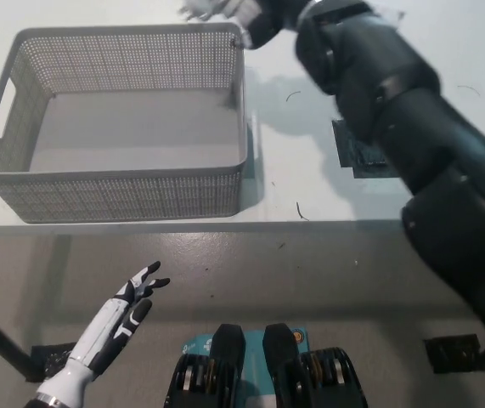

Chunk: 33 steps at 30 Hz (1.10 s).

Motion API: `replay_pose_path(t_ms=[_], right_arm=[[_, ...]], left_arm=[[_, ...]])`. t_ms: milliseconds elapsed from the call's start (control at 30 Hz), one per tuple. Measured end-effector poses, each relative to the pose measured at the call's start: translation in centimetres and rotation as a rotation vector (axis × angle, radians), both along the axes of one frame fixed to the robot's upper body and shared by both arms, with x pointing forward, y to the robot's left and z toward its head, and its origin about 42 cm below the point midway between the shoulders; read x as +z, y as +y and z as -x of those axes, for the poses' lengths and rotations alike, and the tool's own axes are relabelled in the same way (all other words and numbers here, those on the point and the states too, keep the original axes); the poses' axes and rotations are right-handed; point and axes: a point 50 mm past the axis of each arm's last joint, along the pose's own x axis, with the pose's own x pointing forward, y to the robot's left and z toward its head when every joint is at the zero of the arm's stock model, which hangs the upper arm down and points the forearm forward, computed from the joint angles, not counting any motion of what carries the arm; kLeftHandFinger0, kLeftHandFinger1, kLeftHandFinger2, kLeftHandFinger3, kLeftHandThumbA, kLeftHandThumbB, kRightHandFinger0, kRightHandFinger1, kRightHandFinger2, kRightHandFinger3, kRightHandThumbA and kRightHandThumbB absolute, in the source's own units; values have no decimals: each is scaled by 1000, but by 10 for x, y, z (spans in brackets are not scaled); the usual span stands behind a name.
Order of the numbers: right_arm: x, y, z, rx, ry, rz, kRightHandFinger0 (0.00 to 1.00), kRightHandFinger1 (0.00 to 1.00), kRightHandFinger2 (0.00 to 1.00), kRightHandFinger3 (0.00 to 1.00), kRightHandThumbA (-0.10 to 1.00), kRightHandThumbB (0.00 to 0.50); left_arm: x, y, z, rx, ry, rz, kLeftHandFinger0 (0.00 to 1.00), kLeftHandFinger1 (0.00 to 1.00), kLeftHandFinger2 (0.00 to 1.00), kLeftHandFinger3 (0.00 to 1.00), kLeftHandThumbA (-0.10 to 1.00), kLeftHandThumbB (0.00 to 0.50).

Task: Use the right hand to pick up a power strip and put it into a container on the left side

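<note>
At top centre my black right hand [263,19] seems clamped on the blurred white power strip [212,10], above the grey basket's [123,194] far rim. Left hand [127,302] open, lower left.

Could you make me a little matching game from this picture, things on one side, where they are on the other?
Things:
1. grey basket
2. white left hand
3. black right arm
4. dark patch

Places:
A. partly hidden under the arm
B. reaching across the table toward the basket's far corner
C. on the table's left part
D. below the table edge, fingers spread

Pairs: 1-C, 2-D, 3-B, 4-A
</note>
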Motion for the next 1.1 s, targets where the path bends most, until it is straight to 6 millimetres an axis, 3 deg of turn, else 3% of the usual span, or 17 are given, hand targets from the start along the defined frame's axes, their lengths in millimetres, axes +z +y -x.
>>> replay_pose_path(t_ms=[33, 67, 133, 233, 267, 300, 367, 467, 533, 600, 633, 667, 700, 733, 800, 833, 1100], right_arm=[[-2, 10, 3, 18, 2, -3, 0, 24, 573, 682, -100, 241], [-3, 20, 6, 33, 3, -6, 0, 1, 407, 669, -100, 255], [-7, 36, 12, 61, 6, -11, 0, 0, 269, 576, -100, 269], [-12, 55, 20, 92, 13, -15, 0, 0, 195, 462, -100, 276], [-14, 62, 23, 103, 17, -17, 3, 60, 241, 457, -100, 307], [-16, 68, 26, 112, 21, -18, 16, 83, 261, 373, -100, 283], [-18, 77, 30, 126, 27, -21, 0, 6, 143, 318, -100, 248], [-20, 93, 37, 150, 31, -23, 1, 34, 190, 483, -100, 318], [-19, 104, 43, 167, 29, -21, 0, 24, 190, 456, -100, 339], [-16, 114, 48, 185, 21, -21, 0, 0, 175, 482, -100, 335], [-14, 119, 50, 194, 17, -21, 0, 0, 180, 550, -100, 297], [-11, 124, 53, 203, 11, -22, 145, 219, 472, 734, -53, 293], [-8, 130, 56, 213, 5, -21, 573, 741, 950, 1000, 206, 320], [-6, 134, 58, 221, 0, -21, 1000, 1000, 1000, 1000, 436, 381], [1, 143, 63, 236, -11, -18, 1000, 1000, 1000, 1000, 671, 497], [7, 149, 66, 247, -20, -15, 1000, 1000, 1000, 1000, 799, 499], [61, 182, 88, 278, -122, 34, 1000, 1000, 1000, 1000, 994, 500]], left_arm=[[0, -1, 0, -3, 1, 0, 1000, 955, 861, 1000, 1000, 221], [-1, -2, 0, -7, 2, -1, 1000, 959, 862, 1000, 1000, 210], [-1, -4, 1, -14, 3, -3, 1000, 971, 873, 1000, 1000, 216], [-2, -6, 1, -23, 6, -5, 1000, 962, 878, 1000, 1000, 227], [-2, -7, 1, -27, 7, -6, 1000, 960, 876, 1000, 1000, 228], [-2, -8, 1, -29, 7, -8, 1000, 954, 875, 1000, 1000, 226], [-3, -9, 2, -32, 7, -10, 1000, 939, 875, 1000, 1000, 225], [-3, -10, 2, -39, 8, -13, 1000, 928, 926, 1000, 1000, 238], [-3, -12, 2, -45, 9, -15, 1000, 933, 944, 1000, 1000, 244], [-4, -14, 2, -52, 10, -17, 1000, 925, 938, 1000, 1000, 227], [-4, -16, 2, -56, 10, -17, 1000, 925, 937, 1000, 1000, 226], [-4, -17, 2, -60, 11, -17, 1000, 926, 946, 1000, 1000, 218], [-4, -19, 2, -67, 11, -18, 1000, 928, 942, 1000, 1000, 216], [-4, -20, 2, -72, 11, -17, 1000, 933, 941, 1000, 1000, 225], [-4, -24, 2, -84, 11, -18, 1000, 939, 929, 1000, 1000, 227], [-4, -27, 2, -95, 11, -18, 1000, 941, 925, 1000, 1000, 223], [4, -37, -2, -154, -14, -22, 1000, 918, 893, 1000, 1000, 213]])
